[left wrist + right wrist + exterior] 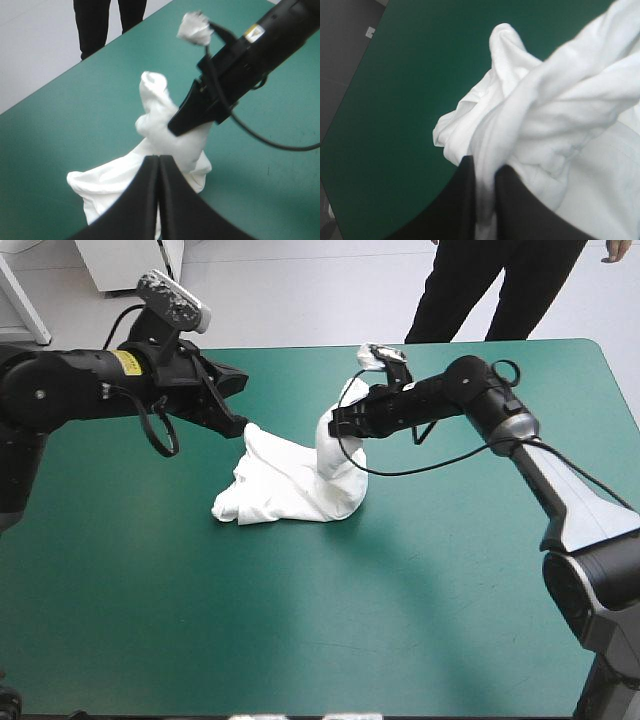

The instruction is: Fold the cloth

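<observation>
So the white short-sleeved T-shirt [285, 490] is a crumpled heap around the middle of the table with the teal-green cover [150, 620], maybe a touch toward the table's far edge. Most of it lies flat-ish on the cover, but one bunch stands up off the table in a sort of twisted column.

That's down to the right gripper [340, 424]. It hangs over the table's middle, a bit above the cover. Its fingers [520, 210] are nearly together, with a thick rope of white fabric pinched between them. A loose end of the shirt sticks up past the gripper.

The left gripper [240, 418] sits high over the table just left of the middle, right at the heap's far left corner. From its own wrist camera the two fingers are pressed together into one pointed arch, with shirt showing on both sides of the tips. No cloth is actually caught between them.
</observation>
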You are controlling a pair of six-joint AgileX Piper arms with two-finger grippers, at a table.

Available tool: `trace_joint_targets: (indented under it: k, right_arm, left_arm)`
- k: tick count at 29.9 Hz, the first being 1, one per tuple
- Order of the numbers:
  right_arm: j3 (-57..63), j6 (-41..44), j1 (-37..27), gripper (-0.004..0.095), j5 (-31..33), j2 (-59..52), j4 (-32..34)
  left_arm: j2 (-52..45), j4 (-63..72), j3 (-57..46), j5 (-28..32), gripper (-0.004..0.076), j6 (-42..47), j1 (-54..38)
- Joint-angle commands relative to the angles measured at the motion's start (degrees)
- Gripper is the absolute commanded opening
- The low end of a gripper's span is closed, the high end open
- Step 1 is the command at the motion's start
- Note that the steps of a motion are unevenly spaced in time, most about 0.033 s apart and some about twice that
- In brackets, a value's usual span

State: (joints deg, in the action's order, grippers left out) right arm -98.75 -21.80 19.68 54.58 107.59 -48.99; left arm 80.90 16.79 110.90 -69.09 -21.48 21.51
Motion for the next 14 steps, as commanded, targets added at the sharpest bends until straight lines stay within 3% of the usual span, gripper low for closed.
trace_joint_targets:
  k: [1, 6, 8, 10, 14]
  right_arm:
    - [-4.5, 0.3, 4.0, -0.0013, -3.7, 1.6, -3.1]
    - [-8.1, -0.3, 7.9, -0.0001, -4.4, 7.9, -3.2]
    - [-9.9, -1.8, 9.1, 0.006, -2.6, 10.1, -3.4]
    - [-11.4, -2.6, 10.1, 0.0167, -1.0, 11.5, -3.9]
    - [-14.5, -3.4, 11.0, 0.0476, 2.1, 12.8, -4.2]
  left_arm:
    - [-4.4, 0.9, 1.5, 2.8, -0.001, 0.9, -0.1]
    - [-6.4, -1.3, 1.5, 2.8, -0.001, 1.9, -0.1]
    - [-6.6, -1.9, 1.5, 2.6, -0.001, 2.0, -0.1]
    - [-6.7, -2.4, 1.4, 2.2, -0.001, 2.1, -0.1]
    - [-6.7, -2.8, 1.4, 2.1, -0.001, 2.2, -0.1]
